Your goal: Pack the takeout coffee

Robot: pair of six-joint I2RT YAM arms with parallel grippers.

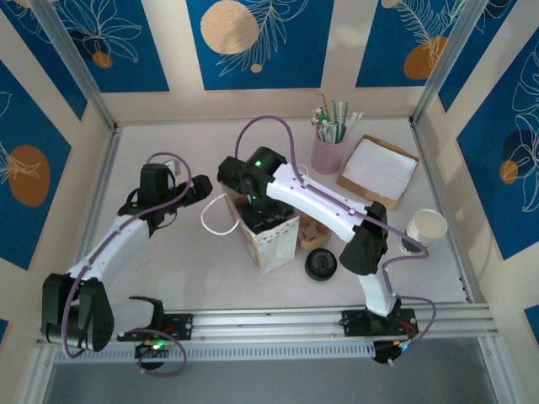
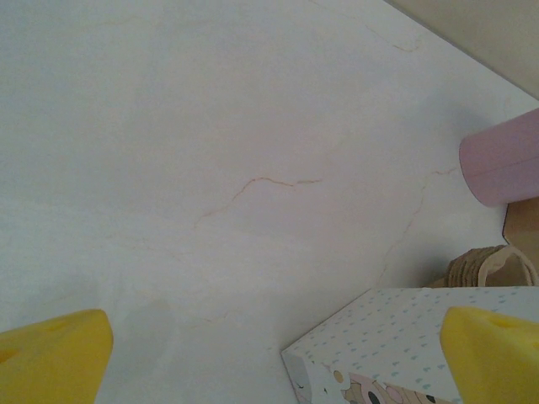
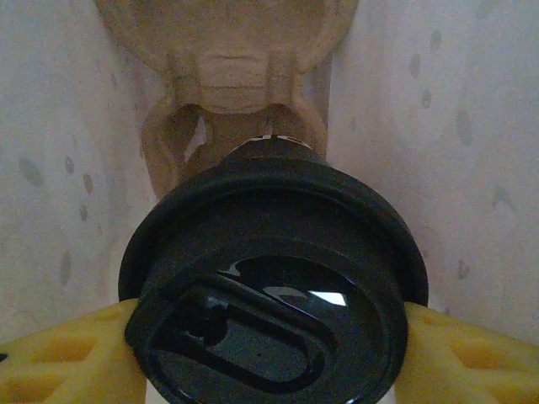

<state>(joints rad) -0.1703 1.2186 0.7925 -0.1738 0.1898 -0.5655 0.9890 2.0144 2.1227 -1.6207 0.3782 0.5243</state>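
The takeout coffee (image 3: pixel 274 286), capped with a black lid, sits inside the white paper bag (image 1: pixel 274 242), with a pulp carrier (image 3: pixel 227 59) deeper in. The right hand (image 3: pixel 269 358) pinches its sides. The left hand (image 2: pixel 269 362) is spread wide above the table (image 2: pixel 210 126), just beside the bag.

Takeout coffee (image 3: pixel 274 286) inside bag (image 1: pixel 274 244), loose lid (image 1: pixel 321 263) right of bag, straw cup (image 1: pixel 328 154) behind
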